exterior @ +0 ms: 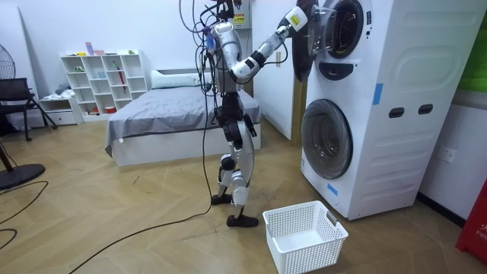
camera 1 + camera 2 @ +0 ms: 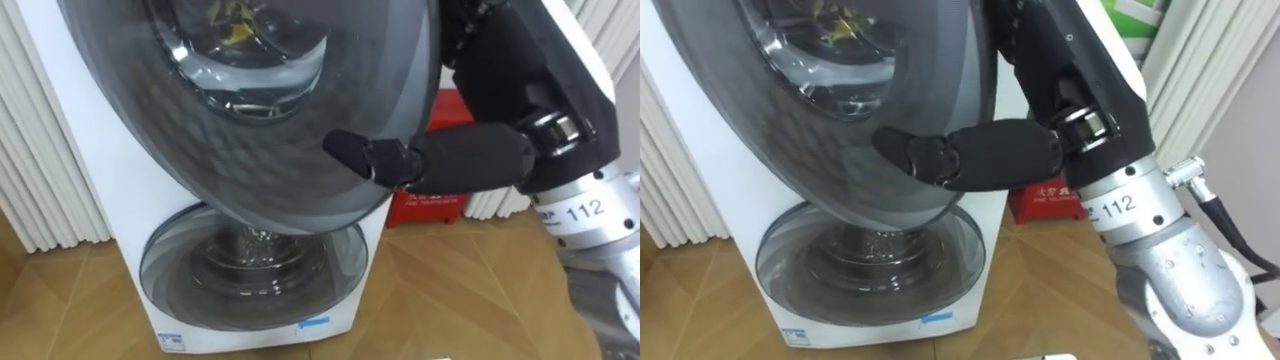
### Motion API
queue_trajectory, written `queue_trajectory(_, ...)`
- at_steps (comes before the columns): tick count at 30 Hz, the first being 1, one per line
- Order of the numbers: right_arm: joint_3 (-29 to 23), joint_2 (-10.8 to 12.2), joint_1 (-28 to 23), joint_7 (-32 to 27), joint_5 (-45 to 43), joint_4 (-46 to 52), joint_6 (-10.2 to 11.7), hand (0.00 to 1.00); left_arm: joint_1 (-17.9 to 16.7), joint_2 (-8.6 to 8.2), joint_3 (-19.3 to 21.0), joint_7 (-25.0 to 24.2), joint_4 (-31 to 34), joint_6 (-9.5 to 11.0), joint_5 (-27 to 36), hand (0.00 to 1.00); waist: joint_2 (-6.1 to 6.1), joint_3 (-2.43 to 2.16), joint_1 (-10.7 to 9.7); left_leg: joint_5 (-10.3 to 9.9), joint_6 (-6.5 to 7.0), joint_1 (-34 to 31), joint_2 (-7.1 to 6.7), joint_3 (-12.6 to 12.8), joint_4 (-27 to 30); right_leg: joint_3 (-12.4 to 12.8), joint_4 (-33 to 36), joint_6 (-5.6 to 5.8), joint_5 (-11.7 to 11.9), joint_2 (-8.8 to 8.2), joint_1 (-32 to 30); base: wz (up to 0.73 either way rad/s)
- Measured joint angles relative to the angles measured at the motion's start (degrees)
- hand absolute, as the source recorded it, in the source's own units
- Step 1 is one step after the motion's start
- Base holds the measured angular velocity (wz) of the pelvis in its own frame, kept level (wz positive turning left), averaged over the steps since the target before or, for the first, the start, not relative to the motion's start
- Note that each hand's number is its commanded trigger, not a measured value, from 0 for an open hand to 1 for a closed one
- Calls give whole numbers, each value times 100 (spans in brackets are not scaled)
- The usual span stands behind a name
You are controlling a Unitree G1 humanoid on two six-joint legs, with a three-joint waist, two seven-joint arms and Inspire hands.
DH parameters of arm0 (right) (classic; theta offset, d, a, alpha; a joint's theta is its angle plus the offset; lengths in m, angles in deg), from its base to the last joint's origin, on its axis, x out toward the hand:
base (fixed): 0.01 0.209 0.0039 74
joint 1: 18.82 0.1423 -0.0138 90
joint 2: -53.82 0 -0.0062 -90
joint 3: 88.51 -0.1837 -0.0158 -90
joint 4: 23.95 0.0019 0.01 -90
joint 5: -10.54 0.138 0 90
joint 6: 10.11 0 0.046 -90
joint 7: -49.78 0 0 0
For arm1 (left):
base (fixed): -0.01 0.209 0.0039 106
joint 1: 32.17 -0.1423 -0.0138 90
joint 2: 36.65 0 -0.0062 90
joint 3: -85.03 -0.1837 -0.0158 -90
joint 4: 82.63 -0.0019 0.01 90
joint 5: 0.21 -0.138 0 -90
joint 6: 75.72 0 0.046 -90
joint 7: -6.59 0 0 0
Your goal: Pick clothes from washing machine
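Left eye view: the right hand [image 2: 400, 158], black, reaches in from the right edge across the washing machine's [image 2: 110, 150] open upper door [image 2: 250, 130]. One straight digit lies on the door. The other fingers are hidden, so the grip cannot be told. A yellowish patch [image 2: 235, 28] shows behind the glass; whether it is clothing is unclear.

Room view: the robot stands upright with its arm raised. A white basket [image 1: 304, 237] sits on the floor near its feet.

Right eye view: same pose.

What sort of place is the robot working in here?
Probably a bedroom with a laundry corner: a bed, white shelves, and two stacked washing machines with a laundry basket before them.
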Motion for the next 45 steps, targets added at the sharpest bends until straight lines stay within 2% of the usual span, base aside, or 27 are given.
queue_trajectory(5, 237, 176, 215, 99, 109, -10, 130, 0, -43, 63, -75, 30, 0, 3, -10, 0, -32, 9, 104, 13, -22, -72, -1, -56, 15, -129, 1, -7, -24, -38, -17, 13)
queue_trajectory(7, 301, 219, 220, 195, 239, -3, 243, 0, -57, 64, -69, 18, 0, 2, -9, 0, -50, 3, 220, 15, -25, -128, -7, -83, 63, -195, 0, -6, -27, -67, -17, 18)
queue_trajectory(10, 384, 340, 216, 210, 333, -29, 249, 0, -117, 64, 5, 7, -6, -2, -11, 0, -78, 13, 288, 22, -39, -167, -11, -96, 92, -228, 13, -9, -25, -82, -54, 6)
queue_trajectory(14, 434, 355, 220, 211, 482, -93, 275, 0, -110, 75, 115, -4, -5, 0, -6, 0, -135, 10, 360, 52, -88, -245, -8, -212, 101, -332, 14, -5, -27, -98, -91, 11)
queue_trajectory(16, 474, 355, 277, 253, 559, -131, 294, 0, -122, 75, 113, -37, -4, 0, -5, 0, -146, 24, 420, 68, -110, -265, -3, -236, 105, -368, 14, 6, -32, -102, -97, 14)
queue_trajectory(19, 671, 422, 289, 291, 644, -171, 362, 0, -133, 74, 107, -143, 31, -2, -13, 0, -158, 30, 552, 83, -137, -361, -6, -393, 113, -508, 21, 9, -35, -135, -108, 23)
queue_trajectory(22, 728, 425, 312, 338, 718, -172, 393, 0, -147, 84, 111, -180, 73, -12, -28, 0, -168, 24, 648, 87, -147, -417, -17, -512, 113, -544, 17, 7, -36, -139, -110, 21)
queue_trajectory(25, 860, 423, 457, 534, 702, -228, 438, 0, -280, 89, 138, -301, 474, -89, -75, 0, -175, 23, 827, 95, -158, -451, -23, -598, 103, -599, 12, -1, -44, -147, -112, 16)
queue_trajectory(28, 1070, 426, 563, 697, 659, -260, 470, 0, -291, 94, 178, -380, 645, -101, -78, 0, -188, 14, 1010, 102, -166, -500, -28, -701, 90, -677, 16, -57, -20, -155, -111, 17)
queue_trajectory(31, 1329, 416, 564, 829, 651, -268, 451, 0, -327, 101, 193, -367, 666, -107, -75, 0, -232, -16, 1145, 113, -161, -543, -37, -806, 79, -797, -17, -61, -22, -175, -98, 17)
queue_trajectory(32, 1452, 402, 563, 895, 650, -288, 379, 0, -340, 101, 195, -362, 667, -115, -73, 0, -256, -26, 1169, 114, -160, -555, -38, -847, 82, -829, -66, -57, -24, -174, -73, 17)
queue_trajectory(34, 1692, 385, 558, 965, 627, -357, 180, 0, -379, 103, 220, -322, 666, -115, -56, 0, -299, -18, 1181, 117, -155, -560, -51, -941, 87, -921, -107, -35, -43, -188, -32, 22)
queue_trajectory(37, 1813, 323, 558, 1017, 599, -424, 88, 0, -384, 119, 234, -311, 632, -122, -62, 0, -331, -14, 1196, 118, -154, -561, -68, -1001, 87, -949, -120, -10, -82, -203, -2, 13)
queue_trajectory(42, 1845, 173, 555, 1195, 553, -457, 79, 0, -328, 193, 238, -328, 422, -90, -15, 0, -402, 27, 1267, 117, -154, -519, -71, -981, 82, -960, -191, 8, -92, -201, 81, 1)
queue_trajectory(45, 1851, 164, 555, 1231, 562, -484, 81, 0, -283, 208, 238, -327, 296, -69, -5, 0, -427, 67, 1268, 116, -153, -526, -71, -978, 80, -963, -195, 17, -101, -201, 84, 3)
